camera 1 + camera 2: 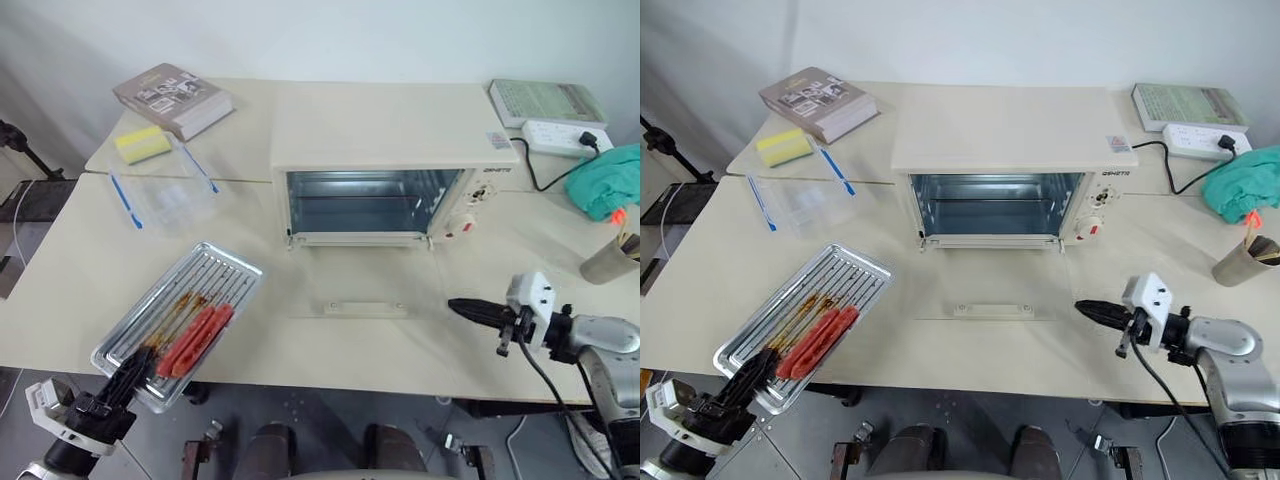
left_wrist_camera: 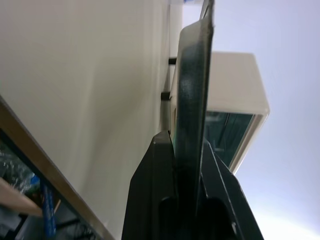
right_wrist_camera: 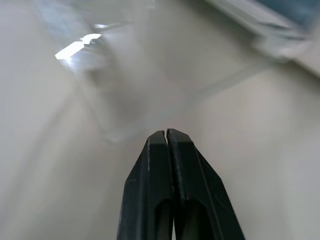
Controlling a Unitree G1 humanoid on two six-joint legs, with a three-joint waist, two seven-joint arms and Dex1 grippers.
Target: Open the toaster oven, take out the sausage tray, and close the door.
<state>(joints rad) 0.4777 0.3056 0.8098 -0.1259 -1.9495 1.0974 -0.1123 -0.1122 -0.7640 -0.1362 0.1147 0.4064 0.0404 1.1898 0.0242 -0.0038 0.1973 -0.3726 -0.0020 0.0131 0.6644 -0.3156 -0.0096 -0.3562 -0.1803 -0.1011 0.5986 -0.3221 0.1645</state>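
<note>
The toaster oven [image 1: 385, 160] stands at the middle of the table [image 1: 60, 290] with its door [image 1: 365, 285] dropped flat in front of it, the cavity bare. The sausage tray [image 1: 180, 320] is already out: it sits left of the oven and nearer the table's front edge, angled, one corner hanging past that edge. The left gripper [image 1: 128, 372] is clamped on that overhanging corner (the left wrist view shows the tray's rim pinched between the two fingers), which is probably why the tray lies skewed. Two red sausages [image 1: 195, 338] lie on the ribs near the held end. The right gripper [image 1: 470, 308] hovers just right of the lowered door's outer edge, fingers pressed together on nothing, likely so it can push the door up from beneath. Closing is what remains, by my reading.
</note>
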